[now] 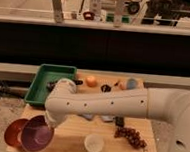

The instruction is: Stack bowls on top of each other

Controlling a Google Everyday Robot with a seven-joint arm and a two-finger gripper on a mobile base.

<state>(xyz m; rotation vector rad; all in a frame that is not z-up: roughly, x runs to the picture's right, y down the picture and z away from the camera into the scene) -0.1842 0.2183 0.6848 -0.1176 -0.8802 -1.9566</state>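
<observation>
The dark purple bowl (35, 135) hangs tilted at the table's front left, overlapping the right side of the orange-brown bowl (13, 131), which rests on the table. My gripper (48, 124) is at the end of the white arm reaching in from the right. It is shut on the purple bowl's upper right rim. The fingertips are mostly hidden behind the wrist and the bowl.
A small white cup (93, 143) stands at the front middle, with a bunch of grapes (131, 136) to its right. A green tray (43, 83) holding a dark tool sits at the back left. An orange (91, 80) and a blue cup (132, 84) are at the back.
</observation>
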